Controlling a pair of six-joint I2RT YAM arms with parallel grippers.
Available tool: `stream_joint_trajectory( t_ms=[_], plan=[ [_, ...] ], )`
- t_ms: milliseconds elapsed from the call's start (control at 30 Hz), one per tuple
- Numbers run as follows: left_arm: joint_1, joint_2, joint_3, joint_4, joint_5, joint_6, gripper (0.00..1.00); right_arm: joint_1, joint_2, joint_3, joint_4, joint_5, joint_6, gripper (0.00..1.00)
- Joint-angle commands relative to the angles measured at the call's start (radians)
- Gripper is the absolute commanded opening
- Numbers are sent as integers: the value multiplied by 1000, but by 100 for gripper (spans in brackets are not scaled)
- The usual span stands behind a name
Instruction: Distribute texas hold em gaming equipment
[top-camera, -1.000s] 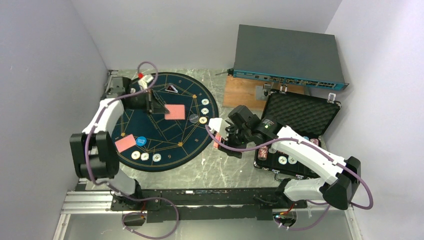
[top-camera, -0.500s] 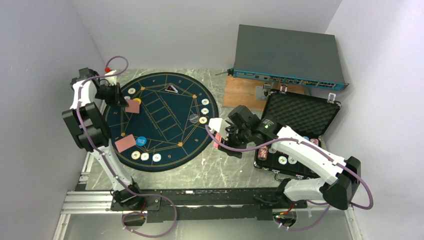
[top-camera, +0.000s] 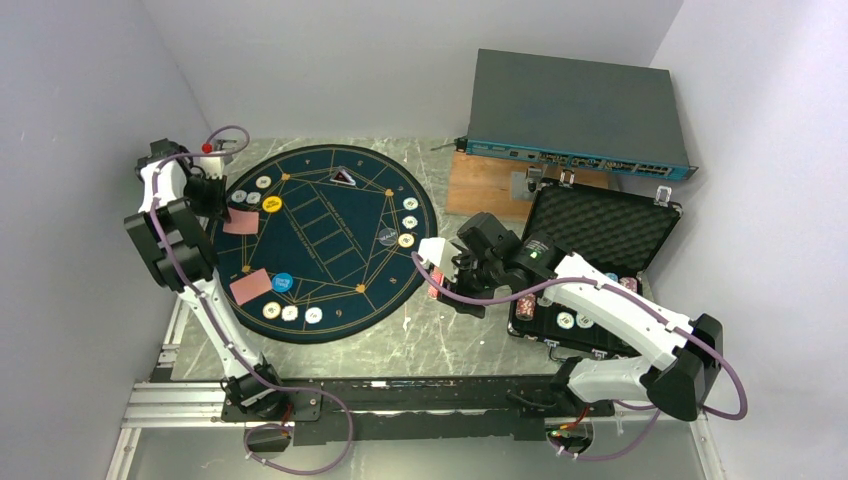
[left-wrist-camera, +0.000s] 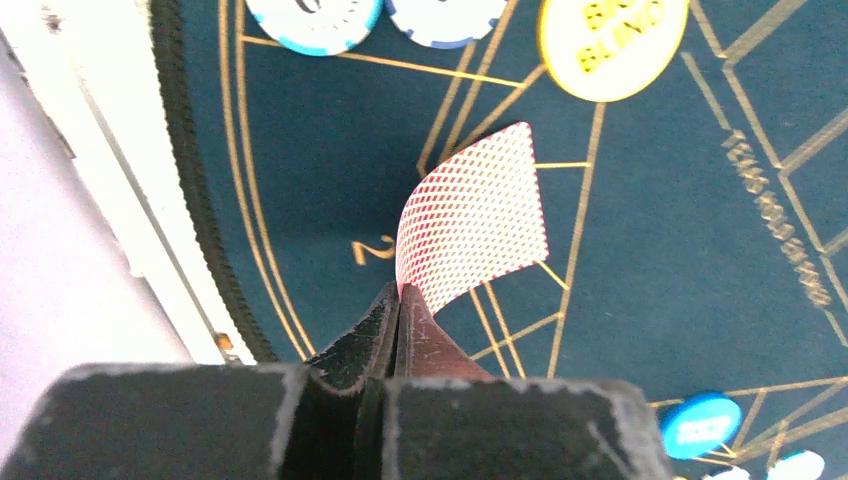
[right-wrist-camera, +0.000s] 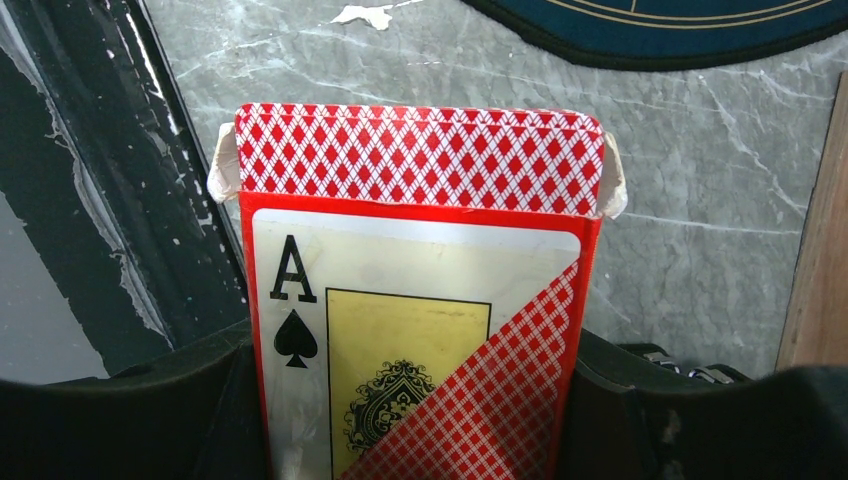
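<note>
My left gripper (top-camera: 222, 205) (left-wrist-camera: 400, 300) is shut on a red-backed playing card (top-camera: 241, 221) (left-wrist-camera: 472, 215) and holds it over the left edge of the navy mat (top-camera: 330, 250), below a yellow disc (top-camera: 272, 204) (left-wrist-camera: 612, 45) and whitish chips (top-camera: 263, 183) (left-wrist-camera: 315, 15). Another red-backed card (top-camera: 250, 286) lies on the mat's near left beside a blue disc (top-camera: 283, 283) and whitish chips (top-camera: 290, 313). More chips (top-camera: 409, 221) sit at the mat's right edge. My right gripper (top-camera: 440, 280) (right-wrist-camera: 420, 400) is shut on the red card box (right-wrist-camera: 415, 290), open at its top, over the table.
A black foam-lined case (top-camera: 600, 260) stands open at the right with chips in its tray. A grey network device (top-camera: 575, 115) rests on a wooden board (top-camera: 485, 185) at the back. Walls close in on the left and right.
My left arm swung from the mat's upper middle to its far left edge, carrying the red-backed card with it. The right arm and the card box have not moved.
</note>
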Motion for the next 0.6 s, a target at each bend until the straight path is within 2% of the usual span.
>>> stream_joint_trajectory(
  t_ms=[0, 100, 200, 233, 333, 367, 467, 567],
  plan=[
    [-1, 44, 65, 64, -101, 26, 0, -4, -28, 7, 43, -3, 2, 0],
    [0, 63, 78, 112, -135, 16, 6, -4, -24, 12, 38, -3, 3, 0],
    [-4, 74, 91, 138, -135, 23, 21, -4, -24, 9, 37, -1, 0, 0],
    [-5, 78, 98, 139, -135, 26, 31, -4, -24, 8, 37, 0, 0, 0],
    [-7, 65, 118, 133, -144, 27, 72, -4, -22, 11, 39, -1, -1, 0],
    [-8, 47, 114, 137, -148, 28, 80, -4, -22, 14, 39, -1, -2, 0],
    [-7, -44, 95, 146, -134, 19, 86, -4, -21, 16, 46, 1, -3, 0],
    [-8, -196, 26, 152, -13, -29, 96, -4, -25, 14, 53, -5, 1, 0]
  ],
)
